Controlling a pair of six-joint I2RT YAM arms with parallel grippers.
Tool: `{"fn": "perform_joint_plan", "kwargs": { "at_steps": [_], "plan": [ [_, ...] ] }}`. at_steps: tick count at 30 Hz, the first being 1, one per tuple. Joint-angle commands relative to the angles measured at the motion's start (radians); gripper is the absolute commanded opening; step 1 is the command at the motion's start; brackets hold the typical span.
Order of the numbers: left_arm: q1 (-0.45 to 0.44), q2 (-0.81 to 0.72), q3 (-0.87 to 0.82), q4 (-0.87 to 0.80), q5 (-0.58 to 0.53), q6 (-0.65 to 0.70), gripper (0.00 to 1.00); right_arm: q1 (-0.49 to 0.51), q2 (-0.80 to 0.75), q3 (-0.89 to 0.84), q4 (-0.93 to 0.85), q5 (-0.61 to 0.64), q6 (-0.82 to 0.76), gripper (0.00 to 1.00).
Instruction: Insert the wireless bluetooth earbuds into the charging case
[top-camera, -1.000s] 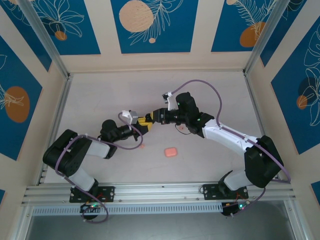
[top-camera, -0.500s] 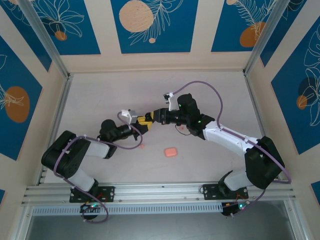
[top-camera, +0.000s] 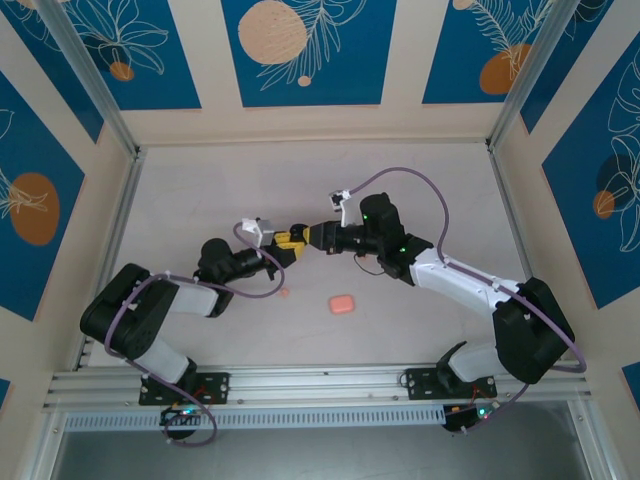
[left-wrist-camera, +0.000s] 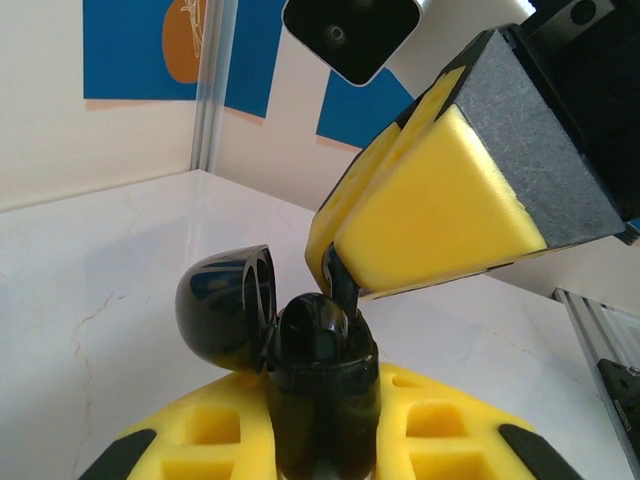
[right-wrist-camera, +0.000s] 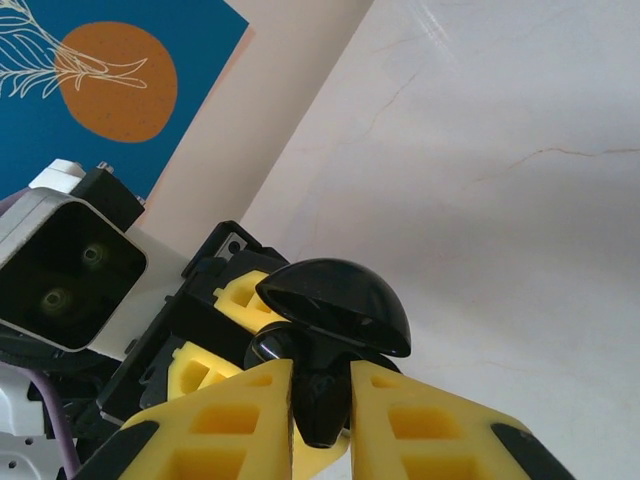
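The charging case (left-wrist-camera: 320, 400) looks glossy black here, not pink. It stands upright in my left gripper (left-wrist-camera: 320, 445), which is shut on its body, with the hinged lid (left-wrist-camera: 225, 305) flipped open to the left. A black earbud (left-wrist-camera: 315, 325) sits in the case's mouth. My right gripper (right-wrist-camera: 320, 400) is shut on that earbud (right-wrist-camera: 322, 405) just under the open lid (right-wrist-camera: 335, 305). From above, the left gripper (top-camera: 283, 246) and right gripper (top-camera: 304, 238) meet tip to tip over the middle of the table.
A small salmon-pink rounded box (top-camera: 342, 303) lies on the table in front of the grippers, with a tiny pink piece (top-camera: 284, 292) to its left. Aluminium posts and patterned walls enclose the white table (top-camera: 430, 180).
The right arm's wrist has shifted slightly to the right. Both grippers stay together at the case with their grips unchanged.
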Motion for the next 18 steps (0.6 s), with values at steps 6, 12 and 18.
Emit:
{"fn": "perform_joint_plan", "kwargs": {
  "at_steps": [6,12,18],
  "plan": [
    [-0.009,-0.036,0.040,0.061,0.015,-0.017,0.01,-0.025,-0.007,-0.008,-0.006,-0.071,0.006,0.26],
    [-0.008,-0.035,0.042,0.061,0.029,-0.020,0.01,-0.052,-0.031,0.007,0.002,-0.105,0.008,0.35],
    [-0.008,-0.042,0.047,0.061,0.054,-0.029,0.02,-0.080,-0.072,0.003,0.026,-0.161,-0.007,0.47]
  ]
}}
